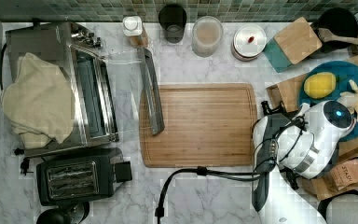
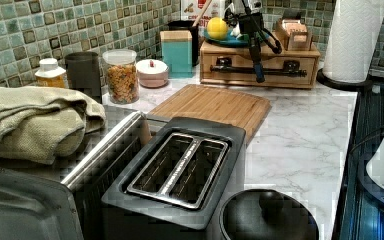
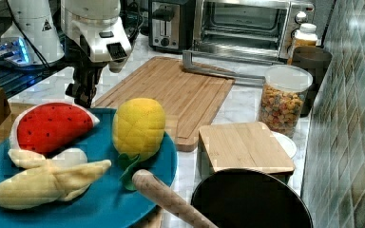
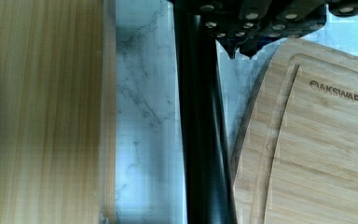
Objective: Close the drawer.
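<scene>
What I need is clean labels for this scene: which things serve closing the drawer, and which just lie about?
For the job: drawer, black handle, gripper.
Lying about: cutting board, toaster, toaster oven, cereal jar, blue plate, paper towel roll.

a cutting board (image 1: 198, 125) lies mid tabletop (image 1: 205, 196), a toaster oven (image 1: 74, 88) with a towel (image 1: 37, 105) on top at the top view's left, a black toaster (image 1: 74, 176) just below it.
</scene>
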